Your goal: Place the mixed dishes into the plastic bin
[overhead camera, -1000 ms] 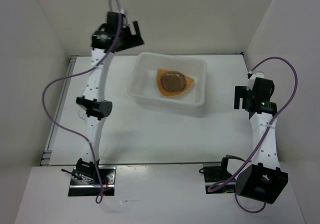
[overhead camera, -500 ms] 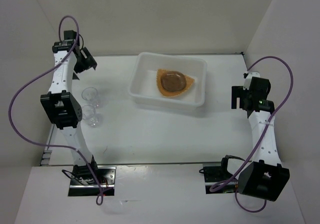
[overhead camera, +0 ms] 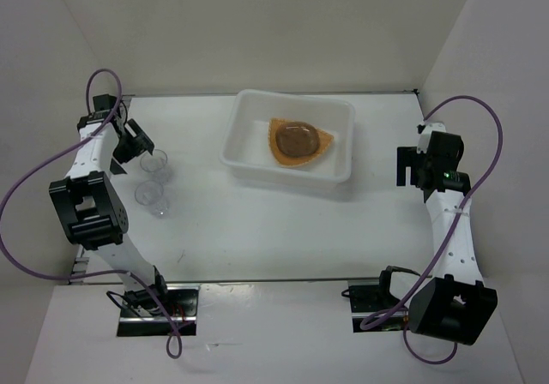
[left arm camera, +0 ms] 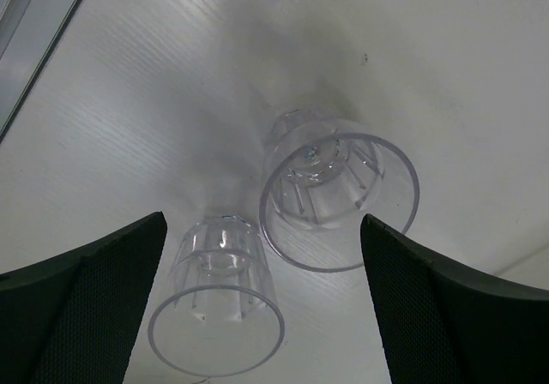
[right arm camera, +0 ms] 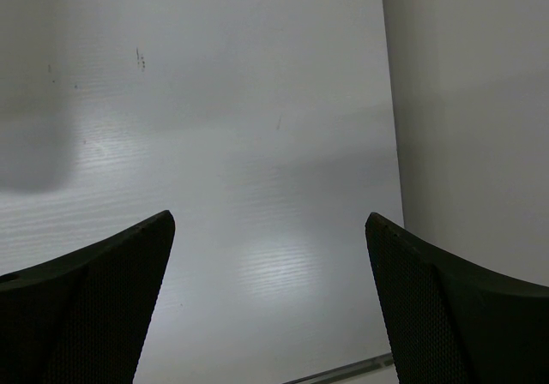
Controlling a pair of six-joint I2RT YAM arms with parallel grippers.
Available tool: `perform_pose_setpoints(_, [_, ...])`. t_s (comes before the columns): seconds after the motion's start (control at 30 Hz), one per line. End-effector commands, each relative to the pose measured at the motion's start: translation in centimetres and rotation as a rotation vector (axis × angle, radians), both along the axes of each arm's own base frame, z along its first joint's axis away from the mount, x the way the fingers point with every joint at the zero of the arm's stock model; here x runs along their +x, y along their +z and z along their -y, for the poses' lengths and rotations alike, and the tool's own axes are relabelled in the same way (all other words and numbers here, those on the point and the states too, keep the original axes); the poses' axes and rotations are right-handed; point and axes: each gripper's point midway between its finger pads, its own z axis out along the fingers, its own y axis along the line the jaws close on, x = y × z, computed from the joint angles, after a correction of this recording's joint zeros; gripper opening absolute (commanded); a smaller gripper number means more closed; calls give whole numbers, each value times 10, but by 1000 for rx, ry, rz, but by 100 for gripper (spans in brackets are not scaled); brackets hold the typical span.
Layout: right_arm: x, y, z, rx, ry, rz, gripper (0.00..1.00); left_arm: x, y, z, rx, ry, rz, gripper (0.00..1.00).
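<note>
2 clear cups stand mouth-up on the bench (overhead camera: 257, 221) at the left, the nearer cup (overhead camera: 152, 195) and the farther cup (overhead camera: 155, 161), just beside each other; I cannot tell whether their rims touch. Both are well apart from the bin. The left fingers (left arm camera: 103, 290) hover above the pair, spread wide and holding nothing. The step in hand looks like picking up 1 of these cups.

To do it well, I would take the farther cup, which sits closest to those fingers. Come straight down with 1 finger inside the rim and 1 outside, on the side away from the neighbour, so the other cup is not knocked. The walls look thin and slick, so a gentle squeeze should do; a hard one may flex the cup or pop it free. Lift clear before swinging across, then release low inside the bin.

Over at the right, the right fingers (right arm camera: 86, 298) are also spread, with only bare bench below them.

Farther back, the bin (overhead camera: 240, 148) holds the orange plate (overhead camera: 276, 148) with 1 dark oval dish (overhead camera: 296, 138) on it; whether a 2nd is stacked there I cannot tell.

No brand, label or readable writing shows anywhere; the cups carry only moulded ribs.
</note>
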Motion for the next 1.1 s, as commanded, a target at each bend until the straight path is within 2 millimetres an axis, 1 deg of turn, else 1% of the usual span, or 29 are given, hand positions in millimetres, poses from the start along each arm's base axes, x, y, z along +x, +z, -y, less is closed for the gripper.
perform_pose_setpoints(0.0, [5,7,1,-17,-9,51,96,6,-1,-2,9,-41,42,100])
perform_pose_setpoints(0.03, [5,7,1,-17,-9,51,96,5,-10,-2,9,-49,27,100])
perform_pose_setpoints(0.07, [5,7,1,-17,-9,51,96,4,-15,-2,7,-49,21,100])
perform_pose_setpoints(0.13, [5,7,1,-17,-9,51,96,7,-18,-1,6,-63,38,100])
perform_pose_setpoints(0.17, [5,7,1,-17,-9,51,96,8,-23,-2,4,-63,34,98])
perform_pose_setpoints(0.2, [5,7,1,-17,-9,51,96,10,-28,-1,-2,-77,31,93])
perform_pose_setpoints(0.23, [5,7,1,-17,-9,51,96,14,-24,-2,2,-78,42,93])
perform_pose_setpoints(0.3, [5,7,1,-17,-9,51,96,15,-36,-3,-2,-86,19,92])
perform_pose_setpoints(0.4, [5,7,1,-17,-9,51,96,17,-43,0,-19,-102,7,76])
perform_pose_setpoints(0.43, [5,7,1,-17,-9,51,96,20,-42,-2,-11,-110,17,63])
perform_pose_setpoints(0.57, [5,7,1,-17,-9,51,96,21,-42,0,-19,-114,20,37])
perform_pose_setpoints(0.6, [5,7,1,-17,-9,51,96,21,-42,0,-19,-114,20,25])
perform_pose_setpoints(0.67, [5,7,1,-17,-9,51,96,21,-35,0,-15,-115,30,12])
perform_pose_setpoints(0.7, [5,7,1,-17,-9,51,96,24,-26,-2,-4,-100,52,0])
perform_pose_setpoints(0.73, [5,7,1,-17,-9,51,96,25,-12,-4,8,-84,80,0])
perform_pose_setpoints(0.8, [5,7,1,-17,-9,51,96,32,20,-13,54,-27,153,0])
perform_pose_setpoints(0.83, [5,7,1,-17,-9,51,96,33,49,-16,83,-2,222,0])
perform_pose_setpoints(0.87, [5,7,1,-17,-9,51,96,34,68,-17,94,24,268,0])
perform_pose_setpoints(0.9, [5,7,1,-17,-9,51,96,45,104,-13,67,50,368,0])
perform_pose_setpoints(0.93, [5,7,1,-17,-9,51,96,49,124,-8,38,53,419,0])
perform_pose_setpoints(0.97, [5,7,1,-17,-9,51,96,63,142,9,-45,0,504,0])
perform_pose_setpoints(1.03, [5,7,1,-17,-9,51,96,78,180,37,-171,-54,654,0])
perform_pose_setpoints(1.07, [5,7,1,-17,-9,51,96,92,210,56,-215,-132,780,0])
